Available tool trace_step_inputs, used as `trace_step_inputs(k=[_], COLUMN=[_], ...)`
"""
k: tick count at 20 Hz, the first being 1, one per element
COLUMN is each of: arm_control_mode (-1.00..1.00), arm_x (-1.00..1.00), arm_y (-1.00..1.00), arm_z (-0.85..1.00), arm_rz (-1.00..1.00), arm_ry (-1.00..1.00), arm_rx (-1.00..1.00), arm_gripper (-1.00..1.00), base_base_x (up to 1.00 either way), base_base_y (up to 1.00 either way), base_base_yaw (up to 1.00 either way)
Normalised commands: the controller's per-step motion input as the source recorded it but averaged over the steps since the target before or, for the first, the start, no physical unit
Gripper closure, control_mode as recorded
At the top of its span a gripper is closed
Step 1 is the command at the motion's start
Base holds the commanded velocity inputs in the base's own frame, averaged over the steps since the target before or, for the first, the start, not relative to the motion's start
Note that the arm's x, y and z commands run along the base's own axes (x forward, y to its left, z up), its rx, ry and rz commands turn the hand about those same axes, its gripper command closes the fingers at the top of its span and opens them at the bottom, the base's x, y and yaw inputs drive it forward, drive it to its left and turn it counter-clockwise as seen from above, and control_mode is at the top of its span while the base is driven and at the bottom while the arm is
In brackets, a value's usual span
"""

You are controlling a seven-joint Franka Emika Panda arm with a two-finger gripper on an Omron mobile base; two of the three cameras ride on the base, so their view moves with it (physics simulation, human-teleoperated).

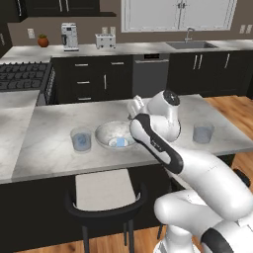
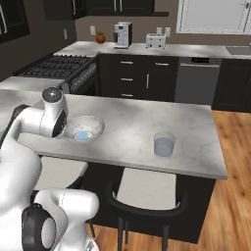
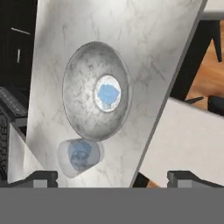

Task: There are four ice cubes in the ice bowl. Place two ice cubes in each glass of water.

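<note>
Bowl (image 1: 106, 132): wide, shallow, round, mottled grey-white with a glassy sheen. It stood on the marble island (image 1: 59, 123), near the front edge above a stool (image 1: 105, 190). This is the landmark for the items below.

Ice (image 3: 108, 93): pale-blue, translucent, lying in the flat centre of the bowl. It read as a single blue patch, so the number of cubes there could not be told.

Left glass (image 1: 81, 139): short clear tumbler with a bluish tint, narrower than the bowl, upright just beside the bowl on the stove side and not touching it. A blue mass showed inside it in the hand view; whether that was ice or water could not be told.

Right glass (image 2: 164, 144): same make, upright, well apart from the bowl on the opposite side, towards the island's far end. Its contents looked plain bluish.

Gripper (image 3: 112, 177): hung above the bowl and off towards the island's front edge, looking down on bowl and left glass. Its two dark fingertips (image 3: 41, 178) stood wide apart, jaws released, with nothing between them.
</note>
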Motion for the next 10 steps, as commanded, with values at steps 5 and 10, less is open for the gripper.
trace_step_inputs(k=[5, 10], arm_control_mode=[-1.00, -1.00], arm_x=[-0.16, -0.14], arm_y=[-0.55, -0.61], arm_z=[0.87, 0.68], arm_rz=[0.07, 0.34], arm_ry=[0.05, -0.05], arm_rx=[-0.10, -0.10], arm_gripper=[-1.00, -1.00], base_base_x=[0.00, 0.00], base_base_y=[0.00, 0.00], base_base_yaw=[0.00, 0.00])
